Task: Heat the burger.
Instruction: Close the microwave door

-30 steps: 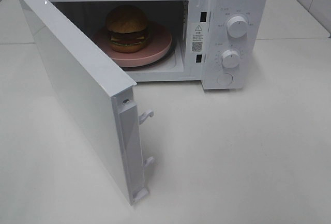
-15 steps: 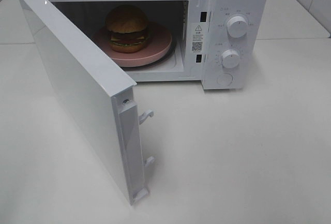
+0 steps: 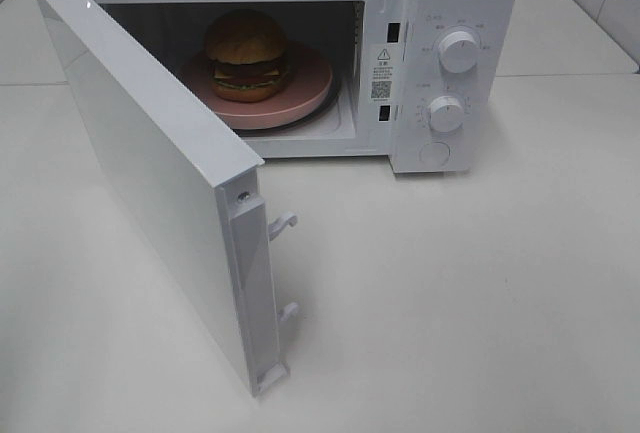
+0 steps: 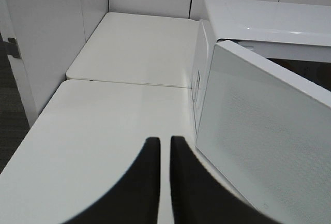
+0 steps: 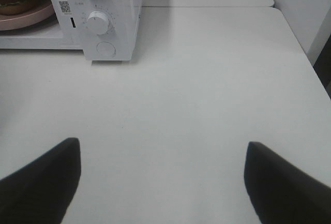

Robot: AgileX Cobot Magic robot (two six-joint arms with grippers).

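Bench check: a white microwave (image 3: 440,13) stands at the back of the white table (image 3: 480,293), with its door (image 3: 150,163) swung wide open toward the front left. The burger (image 3: 247,53) sits inside the cavity on a pink plate (image 3: 300,93), near the plate's centre, upright, bun on top. The control panel to the right of the cavity carries an upper knob (image 3: 458,50), a lower knob (image 3: 446,113) and a round button (image 3: 434,153) beneath them. A warning sticker (image 3: 382,73) is on the frame strip between cavity and panel. Two latch hooks (image 3: 283,223) project from the door's free edge, one above the other. The left gripper (image 4: 165,139) hovers low over the table on the outer side of the door. Its dark fingers (image 4: 139,182) are drawn together with only a thin slit between them. From that side the door panel stands between the gripper and the cavity and hides the burger. The right gripper (image 5: 161,142) hangs over bare tabletop in front of and to the right of the panel, its fingers (image 5: 46,172) spread well apart. Its line toward the knobs is unobstructed, and the plate edge and burger show partly past the panel. Count: one microwave, one burger, one plate, two knobs, one button, two hooks, two grippers.
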